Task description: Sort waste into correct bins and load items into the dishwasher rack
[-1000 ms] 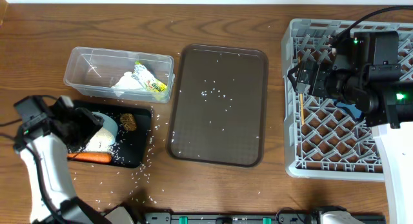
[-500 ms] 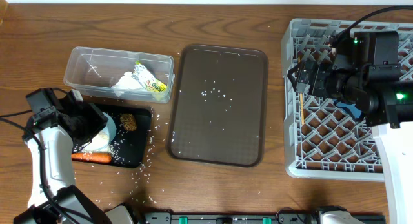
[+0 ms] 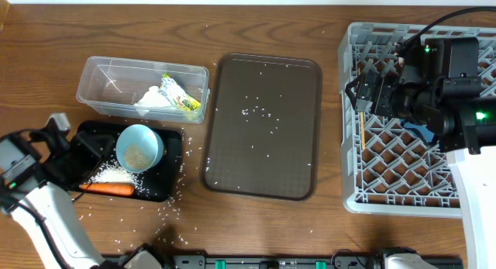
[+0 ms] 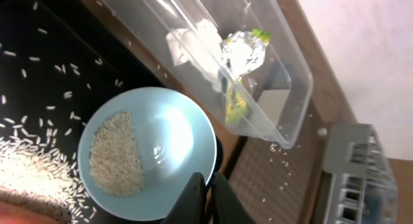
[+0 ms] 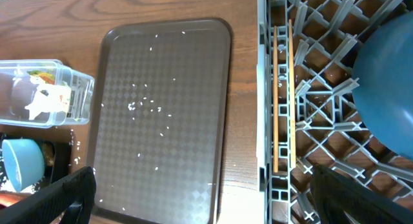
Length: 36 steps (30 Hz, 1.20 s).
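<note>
A pale-blue-lined bowl sits face-up over the black tray, with rice stuck inside it. My left gripper is shut beside the bowl. Loose rice and an orange carrot lie in the black tray. The clear tub holds a white tissue and a yellow-green wrapper. My right gripper hangs open over the left edge of the grey rack. In the rack are chopsticks and a dark-blue dish.
A large dark-brown serving tray, dotted with rice grains, lies between the bins and the rack. More grains are scattered on the wooden table in front of the black tray. The right arm's body covers much of the rack.
The bowl, tipped on its side over the black tray, has turned face-up. My left arm has risen a little, jaws closing. The right arm is still.
</note>
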{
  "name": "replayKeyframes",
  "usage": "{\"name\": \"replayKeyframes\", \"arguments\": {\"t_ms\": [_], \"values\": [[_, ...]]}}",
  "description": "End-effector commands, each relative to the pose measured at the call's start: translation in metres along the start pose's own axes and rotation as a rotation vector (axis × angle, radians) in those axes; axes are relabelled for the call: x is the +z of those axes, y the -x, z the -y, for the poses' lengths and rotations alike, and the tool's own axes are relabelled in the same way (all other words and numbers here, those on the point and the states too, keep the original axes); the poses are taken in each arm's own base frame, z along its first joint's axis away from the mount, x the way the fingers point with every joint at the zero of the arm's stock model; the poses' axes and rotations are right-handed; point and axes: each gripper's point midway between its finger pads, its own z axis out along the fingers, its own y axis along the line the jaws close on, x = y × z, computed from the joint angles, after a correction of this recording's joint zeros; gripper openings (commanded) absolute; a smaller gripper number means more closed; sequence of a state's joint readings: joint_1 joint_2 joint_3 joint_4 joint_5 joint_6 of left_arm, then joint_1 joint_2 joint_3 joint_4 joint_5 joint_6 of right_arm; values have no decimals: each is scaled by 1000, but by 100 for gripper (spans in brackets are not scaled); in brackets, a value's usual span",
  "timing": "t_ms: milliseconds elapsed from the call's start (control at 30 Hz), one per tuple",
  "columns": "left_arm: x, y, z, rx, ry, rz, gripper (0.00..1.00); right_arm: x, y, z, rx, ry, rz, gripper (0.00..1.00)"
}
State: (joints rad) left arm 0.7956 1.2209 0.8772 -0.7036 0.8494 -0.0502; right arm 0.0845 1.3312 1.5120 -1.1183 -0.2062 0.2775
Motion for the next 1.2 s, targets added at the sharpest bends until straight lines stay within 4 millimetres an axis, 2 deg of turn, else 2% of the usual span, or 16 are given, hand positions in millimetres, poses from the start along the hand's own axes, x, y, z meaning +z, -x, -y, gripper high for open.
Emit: {"name": "replayKeyframes", "arguments": {"t_ms": [0, 67, 133, 267, 333, 467, 600, 733, 900, 1100, 1167], "values": [[-7, -1, 1, -5, -112, 16, 6, -1, 1, -5, -12, 12, 2, 99], [-9, -3, -5, -12, -107, 12, 7, -1, 1, -5, -11, 12, 2, 99], [-7, -12, -4, -22, -111, -24, 8, -1, 1, -5, -12, 12, 3, 99], [10, -38, 12, 76, -104, -143, 22, -1, 1, -5, -12, 12, 3, 99], [23, -52, 12, 145, -28, -208, 31, -1, 1, -5, -11, 11, 2, 99], [41, -66, -6, 236, 232, -272, 39, -1, 0, -5, -11, 11, -1, 99], [49, -64, -13, 311, 393, -247, 42, -1, -1, -4, -10, 9, -6, 99], [61, -66, -2, 376, 385, -246, 43, -1, 0, -5, -11, 10, -1, 99], [81, -80, 1, 417, 374, -314, 43, -1, 1, -5, -12, 12, 3, 99], [102, -88, -16, 449, 446, -372, 41, -1, 1, -5, -12, 11, 2, 99], [106, -88, -19, 446, 449, -381, 36, -1, 1, -5, -12, 11, 2, 99]]}}
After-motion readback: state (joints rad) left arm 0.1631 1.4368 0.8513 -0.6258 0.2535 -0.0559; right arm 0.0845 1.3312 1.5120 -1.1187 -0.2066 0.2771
